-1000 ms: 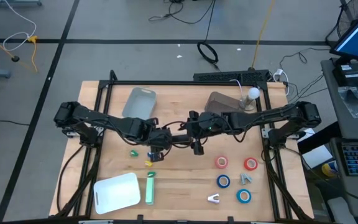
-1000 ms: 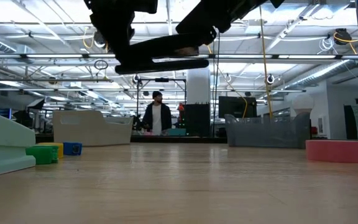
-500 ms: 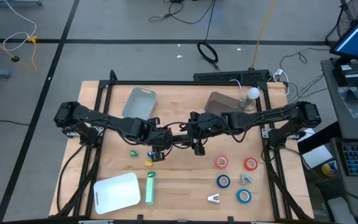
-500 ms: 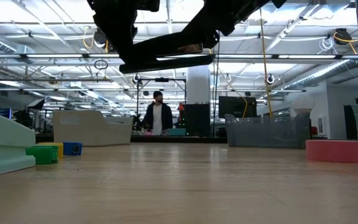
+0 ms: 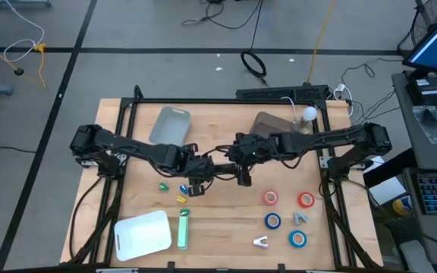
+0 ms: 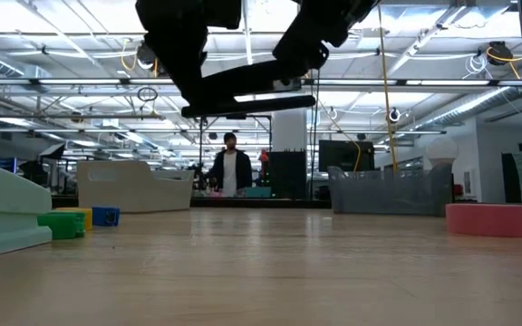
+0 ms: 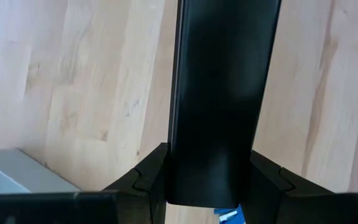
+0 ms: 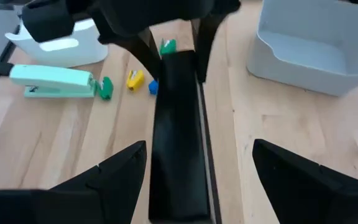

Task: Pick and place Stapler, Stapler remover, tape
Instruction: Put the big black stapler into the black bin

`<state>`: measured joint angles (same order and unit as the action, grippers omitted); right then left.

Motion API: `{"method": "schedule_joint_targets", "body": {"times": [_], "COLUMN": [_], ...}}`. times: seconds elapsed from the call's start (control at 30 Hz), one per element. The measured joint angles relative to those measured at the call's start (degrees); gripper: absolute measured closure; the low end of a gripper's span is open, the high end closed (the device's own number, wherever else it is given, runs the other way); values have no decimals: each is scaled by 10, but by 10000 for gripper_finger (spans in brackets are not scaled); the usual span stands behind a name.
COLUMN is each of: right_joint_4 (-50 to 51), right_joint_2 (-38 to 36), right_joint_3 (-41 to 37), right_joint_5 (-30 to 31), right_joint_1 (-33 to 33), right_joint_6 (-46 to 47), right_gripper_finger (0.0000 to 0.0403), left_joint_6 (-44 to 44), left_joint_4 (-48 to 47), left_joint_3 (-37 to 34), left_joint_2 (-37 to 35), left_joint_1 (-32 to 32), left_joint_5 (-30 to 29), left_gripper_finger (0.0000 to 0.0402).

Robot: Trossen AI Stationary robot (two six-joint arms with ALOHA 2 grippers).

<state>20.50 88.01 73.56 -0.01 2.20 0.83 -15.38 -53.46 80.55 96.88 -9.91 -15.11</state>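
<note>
Mid-bench, the left claw (image 5: 197, 180) grips a black stapler (image 6: 247, 91); the right claw (image 5: 243, 180), open around its far end, should close squarely first.

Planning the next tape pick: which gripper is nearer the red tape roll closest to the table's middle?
Right. The right gripper hangs just beside the red tape roll, toward the table's middle; the left gripper, shut on a black stapler, is farther off.

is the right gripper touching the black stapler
Apart. In the right wrist view the right gripper has its fingers spread wide either side of the black stapler, wood showing between; the left gripper holds it.
</note>
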Motion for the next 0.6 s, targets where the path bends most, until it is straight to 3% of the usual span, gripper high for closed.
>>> {"method": "schedule_joint_targets", "body": {"times": [0.6], "right_joint_4": [-3], "right_joint_2": [51], "right_joint_3": [20], "right_joint_5": [-18], "right_joint_1": [-3], "right_joint_6": [-8], "right_gripper_finger": [130], "left_joint_6": [6], "left_joint_4": [-1], "left_joint_3": [0], "left_joint_2": [-1], "left_joint_1": [2], "left_joint_5": [1], "left_gripper_finger": [258]}}
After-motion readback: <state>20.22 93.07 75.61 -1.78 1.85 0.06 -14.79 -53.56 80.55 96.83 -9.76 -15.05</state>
